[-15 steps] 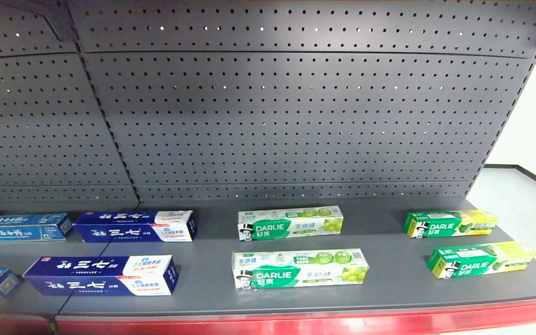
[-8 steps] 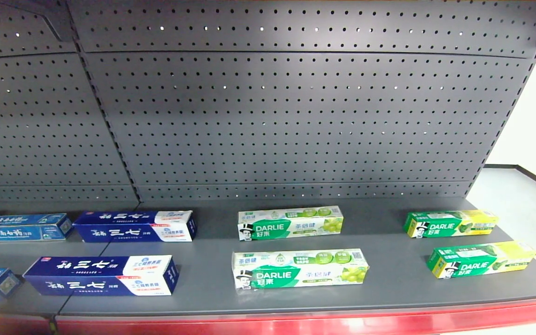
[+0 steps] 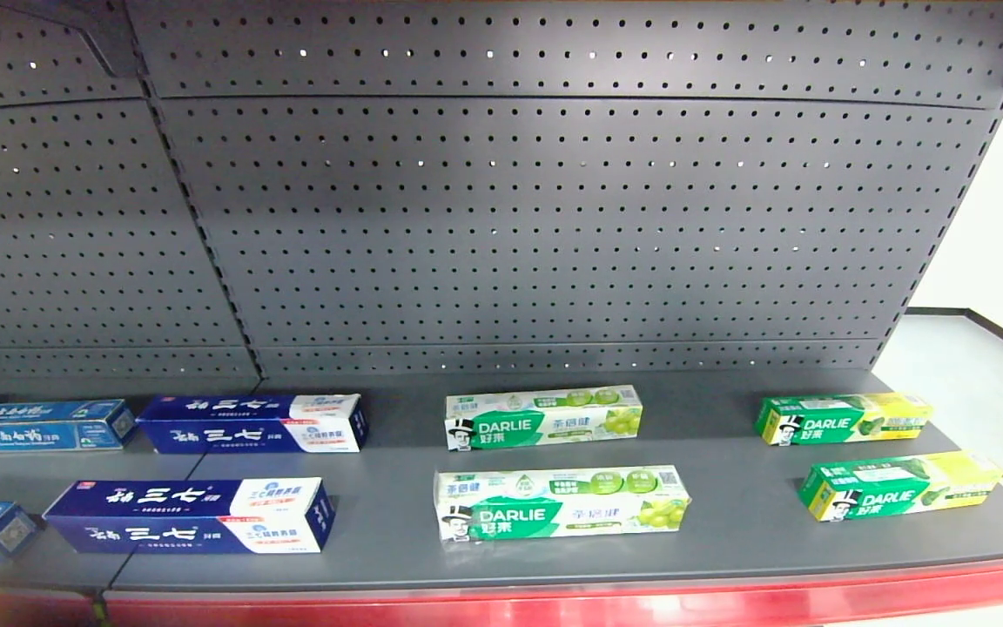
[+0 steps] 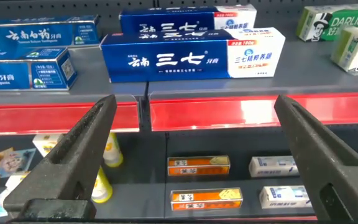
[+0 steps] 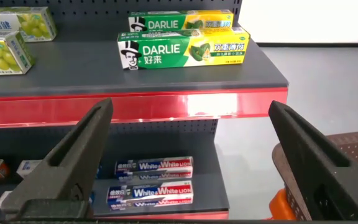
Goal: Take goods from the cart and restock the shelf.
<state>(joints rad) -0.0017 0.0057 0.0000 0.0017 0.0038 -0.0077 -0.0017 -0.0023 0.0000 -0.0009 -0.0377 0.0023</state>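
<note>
Your shelf (image 3: 745, 514) is a flat board of matte grey metal with a glossy red strip (image 3: 554, 601) along its front edge and a dark perforated back panel (image 3: 554, 218) rising from its back edge. On it lie long rectangular cardboard toothpaste boxes, all flat with their long sides parallel to the front edge. There are two light blue boxes (image 3: 44, 424) at the left end and beside them two navy-and-white boxes (image 3: 192, 515), one near the front edge and one near the back. Two pale green boxes (image 3: 562, 502) lie around the middle and two shiny green-and-yellow boxes (image 3: 902, 485) near the right end, the front one slightly skewed. Your left gripper (image 4: 194, 102) hangs in front of the red strip, below the navy-and-white boxes. Its dark, tapering fingers are spread wide with nothing between them. Your right gripper (image 5: 190, 104) hangs in the same way below the green-and-yellow boxes, also spread wide and holding nothing. Blue-and-white boxes (image 5: 154, 167) sit on a lower board beyond it. In the head view every box lies just where it lay a second ago.
</note>
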